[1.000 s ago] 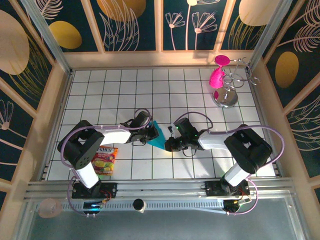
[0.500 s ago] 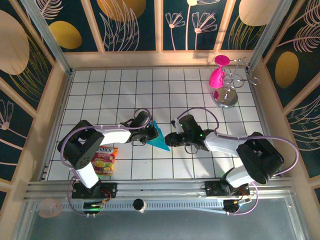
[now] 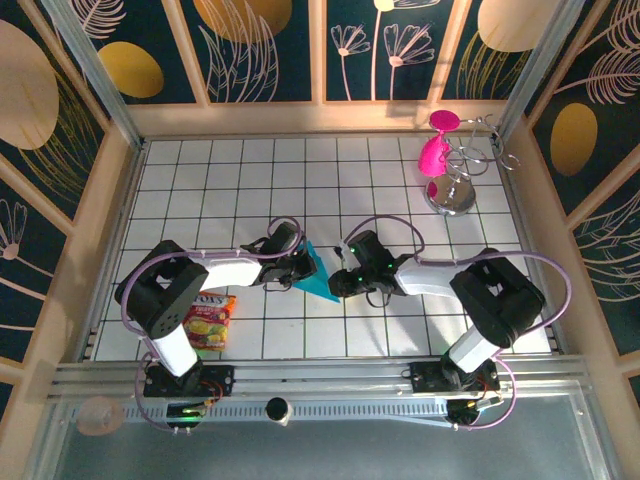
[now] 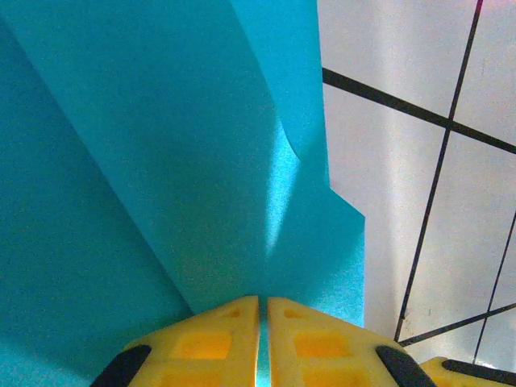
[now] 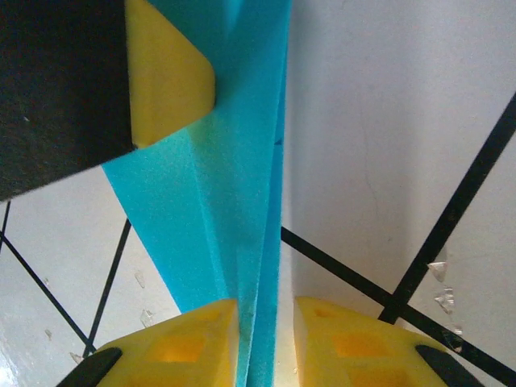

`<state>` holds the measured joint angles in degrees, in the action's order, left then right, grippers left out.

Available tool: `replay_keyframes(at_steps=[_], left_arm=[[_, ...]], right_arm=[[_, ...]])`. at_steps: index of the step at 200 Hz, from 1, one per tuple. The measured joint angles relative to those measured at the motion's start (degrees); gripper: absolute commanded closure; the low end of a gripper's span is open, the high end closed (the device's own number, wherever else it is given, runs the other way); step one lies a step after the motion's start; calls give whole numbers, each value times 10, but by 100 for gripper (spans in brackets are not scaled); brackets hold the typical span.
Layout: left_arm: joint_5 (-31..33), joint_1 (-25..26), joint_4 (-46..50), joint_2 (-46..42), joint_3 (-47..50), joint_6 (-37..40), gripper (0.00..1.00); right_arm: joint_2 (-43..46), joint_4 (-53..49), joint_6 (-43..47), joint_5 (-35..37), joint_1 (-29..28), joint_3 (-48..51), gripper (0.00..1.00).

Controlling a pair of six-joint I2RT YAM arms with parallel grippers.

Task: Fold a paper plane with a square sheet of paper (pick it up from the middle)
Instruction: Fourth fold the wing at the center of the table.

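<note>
The turquoise paper plane is a creased dart held off the white grid table between the two arms. My left gripper is shut on it; in the left wrist view the yellow fingertips pinch the folded blue sheet. My right gripper straddles the narrow end of the plane. Its jaws stand open: the paper lies against one finger and a gap shows beside the other. The left gripper's yellow pad presses the paper at the upper left of the right wrist view.
A red-and-yellow snack packet lies near the left arm's base. A pink goblet hangs on a wire rack at the back right. Wooden frame rails border the table.
The right arm swung its elbow out to the right and came back. Its gripper stayed at the plane's right end and is now set around the paper. The left gripper kept its hold.
</note>
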<state>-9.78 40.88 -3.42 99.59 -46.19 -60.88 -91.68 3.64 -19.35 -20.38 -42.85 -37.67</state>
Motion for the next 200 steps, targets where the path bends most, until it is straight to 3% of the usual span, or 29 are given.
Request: replay_keyframes(at_steps=[82,140,200], left_arm=[[5,0,11,-11,0,4,87],[-3,0,-11,-62,0,21,82],[-33,1,-36,-34,1,22,81]], right_arm=[[-15,10,0,-26,15,0,86],[-20,13,0,-37,20,-1,87],[-26,2,-5,-38,20,-10,85]])
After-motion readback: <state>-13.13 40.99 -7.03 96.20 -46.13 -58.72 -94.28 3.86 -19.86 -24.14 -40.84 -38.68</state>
